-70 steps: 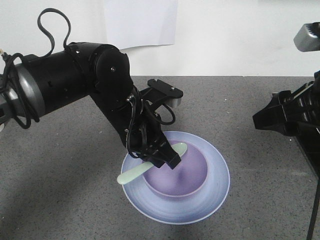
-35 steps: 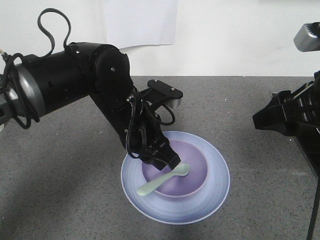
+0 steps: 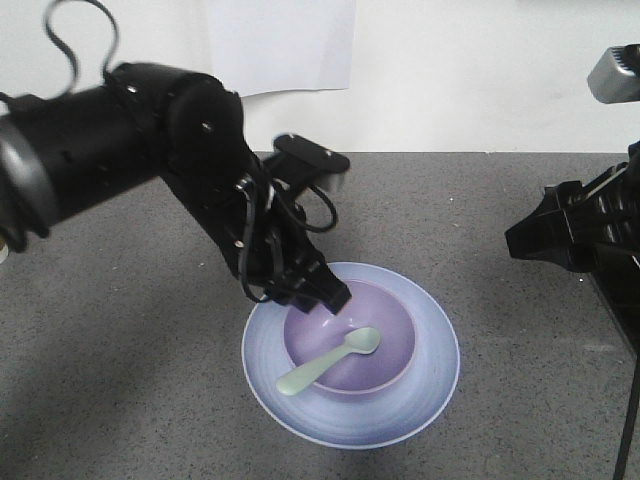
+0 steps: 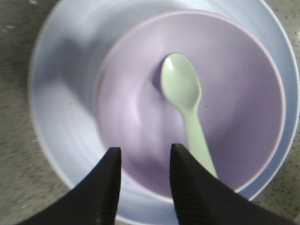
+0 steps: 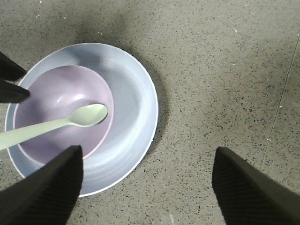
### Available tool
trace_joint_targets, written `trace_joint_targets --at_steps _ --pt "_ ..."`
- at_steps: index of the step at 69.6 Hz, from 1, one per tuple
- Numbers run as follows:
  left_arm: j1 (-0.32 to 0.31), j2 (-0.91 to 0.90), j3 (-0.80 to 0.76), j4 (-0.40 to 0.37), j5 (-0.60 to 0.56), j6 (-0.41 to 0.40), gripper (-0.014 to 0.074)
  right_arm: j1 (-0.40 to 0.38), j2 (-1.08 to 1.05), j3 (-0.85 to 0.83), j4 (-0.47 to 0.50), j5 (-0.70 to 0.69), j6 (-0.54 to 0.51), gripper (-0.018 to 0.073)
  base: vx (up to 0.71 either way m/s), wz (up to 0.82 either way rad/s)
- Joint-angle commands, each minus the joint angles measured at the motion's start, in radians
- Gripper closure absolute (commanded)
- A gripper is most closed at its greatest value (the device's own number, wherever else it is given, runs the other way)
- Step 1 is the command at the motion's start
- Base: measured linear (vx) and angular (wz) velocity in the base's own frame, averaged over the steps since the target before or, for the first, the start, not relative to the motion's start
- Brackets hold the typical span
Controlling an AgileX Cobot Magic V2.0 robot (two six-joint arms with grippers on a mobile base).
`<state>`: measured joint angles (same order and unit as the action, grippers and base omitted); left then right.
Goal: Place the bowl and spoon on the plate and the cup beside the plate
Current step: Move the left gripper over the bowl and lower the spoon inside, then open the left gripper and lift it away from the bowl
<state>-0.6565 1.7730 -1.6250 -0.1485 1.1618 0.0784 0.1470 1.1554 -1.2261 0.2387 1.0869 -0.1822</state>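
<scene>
The pale blue plate [image 3: 432, 368] sits on the grey table with the lavender bowl [image 3: 388, 312] on it. The mint spoon [image 3: 330, 362] lies in the bowl, handle resting on the near-left rim. My left gripper [image 3: 335, 298] hovers just above the bowl's far-left rim, open and empty. From the left wrist, the spoon [image 4: 185, 96] lies in the bowl [image 4: 239, 98] ahead of the gripper [image 4: 144, 150]. My right gripper [image 5: 147, 154] is open over bare table to the right of the plate [image 5: 136, 108], holding nothing. The cup is out of view.
The right arm [image 3: 570, 235] hangs at the right edge of the scene, well apart from the plate. A white sheet [image 3: 282, 45] hangs on the back wall. Grey speckled tabletop [image 5: 225, 70] surrounds the plate.
The left gripper held the spoon over the bowl's rim, let it go, and has since risen up and back. The spoon now lies in the bowl. The right arm has stayed still.
</scene>
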Motion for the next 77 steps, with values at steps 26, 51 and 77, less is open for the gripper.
trace_joint_targets --at_steps 26,51,77 --pt "0.252 -0.273 -0.032 0.086 -0.018 -0.064 0.0204 -0.006 -0.02 -0.025 0.013 -0.045 -0.005 0.0003 0.0 0.0" --pt "0.578 -0.337 -0.031 0.308 -0.019 -0.177 0.0163 -0.006 -0.02 -0.025 0.013 -0.045 -0.005 0.0003 0.0 0.0" --pt "0.851 -0.324 -0.031 0.319 -0.128 -0.208 0.0163 -0.006 -0.02 -0.025 0.012 -0.045 -0.005 0.0003 0.0 0.0"
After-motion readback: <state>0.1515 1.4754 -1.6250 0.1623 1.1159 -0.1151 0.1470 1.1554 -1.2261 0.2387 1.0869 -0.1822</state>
